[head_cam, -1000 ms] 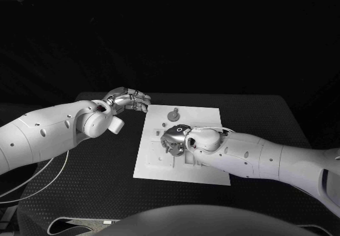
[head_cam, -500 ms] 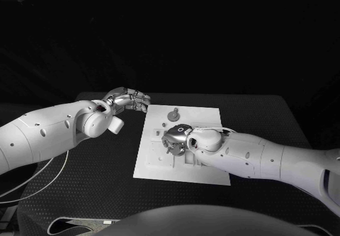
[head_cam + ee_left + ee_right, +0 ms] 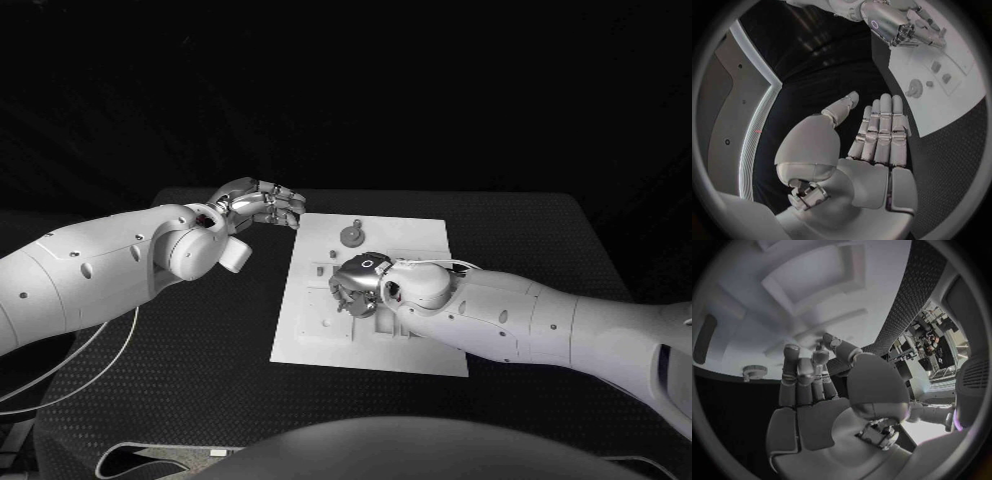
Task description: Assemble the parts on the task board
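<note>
Black bench point(image 3: 188, 340), dark textured top, dark background behind it. Task board point(image 3: 378, 345) sits at bench centre, white, long axis running 12 to 6 in head view. Round knob-like part point(image 3: 353, 236) stands near the board's 12 o'clock end; small rectangular parts point(image 3: 937, 66) lie in recesses mid-board, visible from left wrist.

Left hand point(image 3: 261, 205) hangs off the board, at its 10 o'clock corner, just beside the edge, not touching. Fingers point(image 3: 881, 131) straight and together, thumb apart, nothing in it: released.

Right hand point(image 3: 355, 281) is above the board's middle, fingers point(image 3: 797, 380) curled toward the surface over the recessed area. Can't tell whether it's pinching a part or only hovering over the board; no part shows clearly at the fingertips in right wrist view.
</note>
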Robot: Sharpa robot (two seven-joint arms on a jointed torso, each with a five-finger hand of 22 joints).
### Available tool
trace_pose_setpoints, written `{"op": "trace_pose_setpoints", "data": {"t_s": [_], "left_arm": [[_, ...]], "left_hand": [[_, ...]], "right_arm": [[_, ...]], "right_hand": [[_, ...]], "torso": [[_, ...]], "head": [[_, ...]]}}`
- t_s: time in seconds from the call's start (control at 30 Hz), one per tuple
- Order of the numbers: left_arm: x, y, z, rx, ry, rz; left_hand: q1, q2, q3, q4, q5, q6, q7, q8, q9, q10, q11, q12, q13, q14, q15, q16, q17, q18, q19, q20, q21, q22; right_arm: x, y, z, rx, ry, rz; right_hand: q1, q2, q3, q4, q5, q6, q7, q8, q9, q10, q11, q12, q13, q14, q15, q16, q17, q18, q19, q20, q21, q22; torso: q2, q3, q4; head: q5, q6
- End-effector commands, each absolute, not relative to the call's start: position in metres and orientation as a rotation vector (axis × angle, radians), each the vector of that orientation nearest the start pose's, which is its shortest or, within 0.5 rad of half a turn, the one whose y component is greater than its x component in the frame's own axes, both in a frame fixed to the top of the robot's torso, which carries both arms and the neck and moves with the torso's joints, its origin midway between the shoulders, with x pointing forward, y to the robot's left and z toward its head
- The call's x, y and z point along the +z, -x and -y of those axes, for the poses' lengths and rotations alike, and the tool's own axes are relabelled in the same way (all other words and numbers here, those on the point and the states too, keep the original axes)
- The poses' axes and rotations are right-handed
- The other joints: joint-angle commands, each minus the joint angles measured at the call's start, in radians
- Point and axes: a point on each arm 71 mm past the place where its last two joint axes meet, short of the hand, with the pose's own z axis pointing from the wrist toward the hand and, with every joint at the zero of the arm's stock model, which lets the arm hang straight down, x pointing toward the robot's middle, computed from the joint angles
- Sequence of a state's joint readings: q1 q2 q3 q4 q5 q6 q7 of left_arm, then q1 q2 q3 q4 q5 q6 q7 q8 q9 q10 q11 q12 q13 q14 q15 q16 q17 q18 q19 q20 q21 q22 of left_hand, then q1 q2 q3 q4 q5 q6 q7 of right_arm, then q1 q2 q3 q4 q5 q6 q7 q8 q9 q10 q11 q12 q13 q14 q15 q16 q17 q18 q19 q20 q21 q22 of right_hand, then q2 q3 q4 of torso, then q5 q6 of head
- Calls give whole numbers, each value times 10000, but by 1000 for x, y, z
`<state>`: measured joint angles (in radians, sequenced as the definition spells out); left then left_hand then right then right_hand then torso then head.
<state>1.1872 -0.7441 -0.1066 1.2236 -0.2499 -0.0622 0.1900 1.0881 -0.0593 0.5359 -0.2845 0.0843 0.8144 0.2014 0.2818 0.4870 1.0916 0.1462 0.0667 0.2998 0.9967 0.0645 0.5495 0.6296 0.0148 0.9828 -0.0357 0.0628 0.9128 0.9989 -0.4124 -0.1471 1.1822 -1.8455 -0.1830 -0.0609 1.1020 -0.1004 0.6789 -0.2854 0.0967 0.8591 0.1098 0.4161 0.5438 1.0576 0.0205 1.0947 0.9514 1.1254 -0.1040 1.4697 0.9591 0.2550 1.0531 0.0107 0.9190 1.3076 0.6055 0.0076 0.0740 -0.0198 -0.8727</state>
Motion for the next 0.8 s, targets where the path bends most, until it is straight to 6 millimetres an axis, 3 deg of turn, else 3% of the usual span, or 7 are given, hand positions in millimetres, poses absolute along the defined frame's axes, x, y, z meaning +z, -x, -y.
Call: {"op": "trace_pose_setpoints", "data": {"t_s": [0.03,0.43,0.8], "left_arm": [[-237,-521,-235,-13368,9493,-18064],[-237,-521,-235,-13334,9500,-18066],[-237,-521,-235,-13294,9476,-18106]], "left_hand": [[-30,-16,16,-9,50,-69,-8,48,-11,-48,29,64,-10,61,16,-42,11,-72,13,31,52,-13],[-19,-15,23,-13,52,-73,-7,49,-12,-53,30,62,-12,60,17,-52,21,-72,11,30,51,-19],[-14,-14,27,-12,53,-77,-6,50,-14,-56,32,61,-15,60,18,-61,29,-73,9,32,51,-24]], "right_arm": [[-342,-446,65,5738,7534,-18731],[-341,-443,67,5884,7551,-18523],[-343,-441,70,5797,7694,-18705]], "right_hand": [[-132,-13,-29,60,-23,2014,-291,59,43,-370,-447,74,-16,191,-174,65,-23,68,93,3,52,205],[-367,-7,-6,118,-11,2180,-417,124,178,-169,-564,139,-28,412,-241,236,180,68,153,-17,127,215],[-605,79,43,199,-16,2435,-555,285,570,-17,-690,363,131,852,-321,515,837,68,127,-51,234,212]], "torso": [[0,-2,2],[-2,1,1],[2,2,-1]], "head": [[-3,1],[-11,1],[-17,1]]}}
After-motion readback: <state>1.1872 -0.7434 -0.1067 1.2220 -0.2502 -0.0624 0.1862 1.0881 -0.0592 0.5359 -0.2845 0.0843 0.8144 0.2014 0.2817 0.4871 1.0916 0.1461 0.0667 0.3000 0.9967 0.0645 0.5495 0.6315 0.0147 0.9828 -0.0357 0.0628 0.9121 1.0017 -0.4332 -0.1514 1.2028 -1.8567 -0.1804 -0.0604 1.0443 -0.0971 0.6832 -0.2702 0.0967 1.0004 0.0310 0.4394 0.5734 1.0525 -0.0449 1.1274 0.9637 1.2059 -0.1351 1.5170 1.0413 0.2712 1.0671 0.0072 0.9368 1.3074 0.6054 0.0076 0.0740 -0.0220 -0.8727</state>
